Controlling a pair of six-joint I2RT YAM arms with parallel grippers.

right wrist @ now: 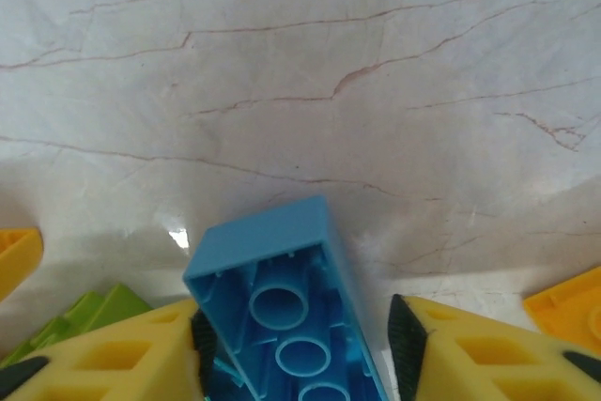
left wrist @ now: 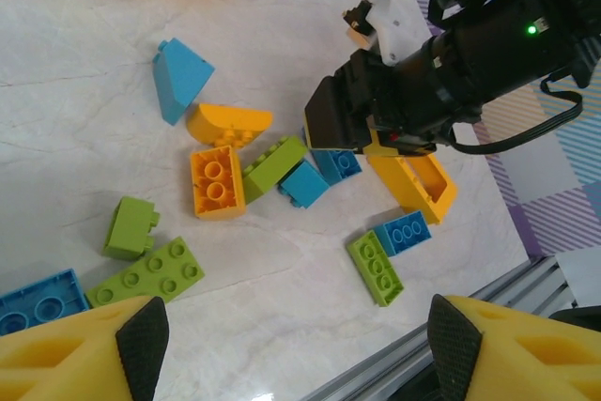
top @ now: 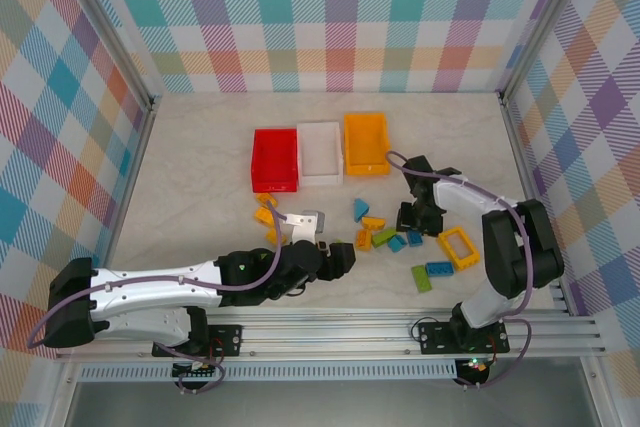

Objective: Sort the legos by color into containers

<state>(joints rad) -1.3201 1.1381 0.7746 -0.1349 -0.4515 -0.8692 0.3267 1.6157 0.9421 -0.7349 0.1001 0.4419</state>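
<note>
While left fingers [left wrist: 66,354] stand apart over loose legos [left wrist: 216,182], right fingers [right wrist: 113,354] flank a blue brick [right wrist: 282,269], grip unclear.

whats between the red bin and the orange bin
The white bin stands between the red bin and the orange bin, all three in one row. The top view shows this.

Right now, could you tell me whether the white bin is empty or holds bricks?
Empty: in the top view the white bin shows a bare floor, nothing inside.
</note>
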